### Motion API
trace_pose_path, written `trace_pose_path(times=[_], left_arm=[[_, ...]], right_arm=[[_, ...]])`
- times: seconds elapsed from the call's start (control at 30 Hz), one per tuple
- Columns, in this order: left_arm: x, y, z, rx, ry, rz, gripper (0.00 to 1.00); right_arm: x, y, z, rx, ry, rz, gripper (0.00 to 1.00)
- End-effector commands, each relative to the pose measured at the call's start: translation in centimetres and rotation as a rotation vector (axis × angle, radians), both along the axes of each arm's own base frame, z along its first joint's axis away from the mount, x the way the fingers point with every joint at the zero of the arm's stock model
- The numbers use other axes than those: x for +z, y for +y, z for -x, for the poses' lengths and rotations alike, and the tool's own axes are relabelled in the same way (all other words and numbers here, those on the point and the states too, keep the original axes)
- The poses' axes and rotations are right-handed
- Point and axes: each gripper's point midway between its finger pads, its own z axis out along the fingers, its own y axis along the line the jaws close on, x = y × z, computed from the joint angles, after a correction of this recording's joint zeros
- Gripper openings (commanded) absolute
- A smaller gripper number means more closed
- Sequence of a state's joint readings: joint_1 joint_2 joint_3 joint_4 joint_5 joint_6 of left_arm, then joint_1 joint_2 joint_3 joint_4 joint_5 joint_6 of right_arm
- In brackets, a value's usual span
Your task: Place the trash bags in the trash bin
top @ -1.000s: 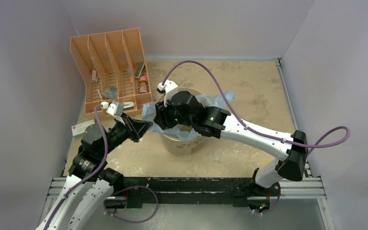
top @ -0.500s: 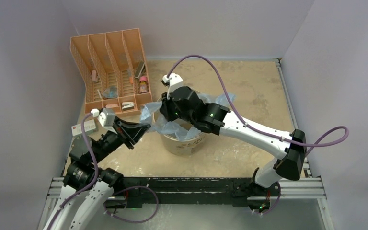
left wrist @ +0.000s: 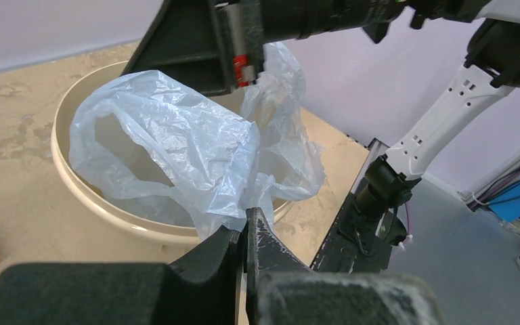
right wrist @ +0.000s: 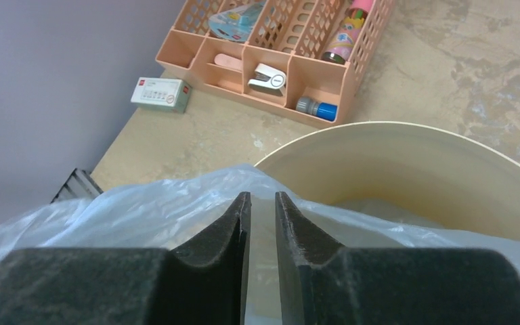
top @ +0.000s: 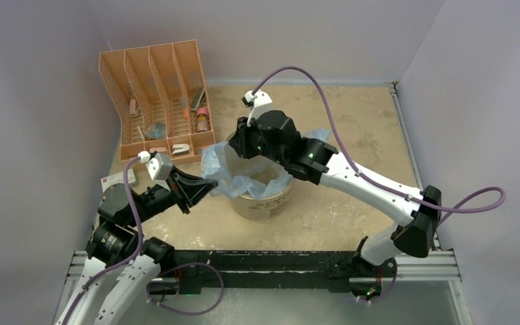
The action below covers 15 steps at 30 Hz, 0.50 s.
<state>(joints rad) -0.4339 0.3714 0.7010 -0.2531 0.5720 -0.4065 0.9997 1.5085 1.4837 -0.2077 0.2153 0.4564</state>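
The trash bag [top: 233, 172] is thin, crinkly, light-blue film lying partly inside the trash bin [top: 271, 202], a cream-beige bucket, and spilling over its left rim. My left gripper [top: 208, 184] is at the bin's left side, shut on the bag's lower edge [left wrist: 230, 203]; its tips [left wrist: 246, 220] pinch the film just outside the rim [left wrist: 108, 210]. My right gripper [top: 239, 141] hovers over the bin's far-left rim [right wrist: 406, 132], its jaws [right wrist: 262, 198] a narrow gap apart above the bag [right wrist: 142, 210], gripping nothing I can see.
An orange slotted organizer [top: 156, 101] with small items stands at the back left, close to the bin; it also shows in the right wrist view [right wrist: 277, 40]. A small white-and-red box [top: 117, 180] lies at the table's left edge. Walls close in left, back and right.
My right gripper has lifted out of the bin and drawn back toward its far rim. My left gripper has stayed on the bag's edge, shifting slightly; the bag now lies more open.
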Motion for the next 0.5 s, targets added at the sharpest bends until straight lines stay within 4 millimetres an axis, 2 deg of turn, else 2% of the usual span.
trace_pose_path(times=[0.0,0.07,0.1,0.2,0.3,0.37,0.47], left_arm=[[1.8,0.9,-0.4,0.062,-0.086,-0.003,0.00],[1.7,0.8,-0.4,0.055,-0.087,-0.007,0.00],[1.6,0.7,-0.4,0.048,-0.081,-0.011,0.00],[1.1,0.4,-0.4,0.028,-0.056,-0.021,0.00],[1.2,0.7,-0.3,0.046,-0.038,-0.009,0.06],[1.6,1.3,-0.2,0.079,-0.045,0.005,0.10],[1.3,1.8,-0.1,0.110,-0.028,-0.002,0.10]], right_arm=[[5.4,-1.6,2.0,0.066,-0.083,-0.099,0.28],[5.8,-2.2,3.6,0.135,-0.110,-0.106,0.42],[4.8,-2.4,4.4,0.185,-0.119,-0.088,0.46],[4.0,-3.0,5.9,0.281,-0.205,-0.073,0.51],[2.6,-3.7,7.9,0.384,-0.253,-0.067,0.56],[1.8,-3.9,9.1,0.463,-0.269,-0.038,0.60],[1.0,-3.9,9.9,0.521,-0.244,0.008,0.62]])
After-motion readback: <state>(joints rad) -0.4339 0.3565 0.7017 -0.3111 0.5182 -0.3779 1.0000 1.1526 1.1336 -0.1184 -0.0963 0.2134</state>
